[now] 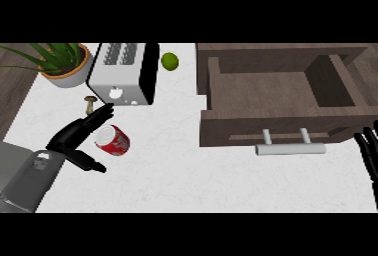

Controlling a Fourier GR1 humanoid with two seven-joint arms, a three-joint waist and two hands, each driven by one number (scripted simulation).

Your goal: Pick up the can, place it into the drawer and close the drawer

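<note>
A red can (114, 140) with a pale top lies tilted on the white counter (192, 175) at the left. My left hand (76, 136) is right beside it on its left, fingers straight toward the toaster and thumb reaching below the can, not closed round it. The dark wooden drawer (277, 87) stands pulled open at the right, empty inside, with a silver handle (290, 148) on its front. My right hand (367, 152) rests open at the right edge, fingers up, just right of the drawer front.
A silver toaster (123, 74) stands behind the can. A small brown mushroom (89, 101) lies by the toaster's front left corner. A potted green plant (63, 62) sits at the far left, and a lime (170, 61) lies between toaster and drawer.
</note>
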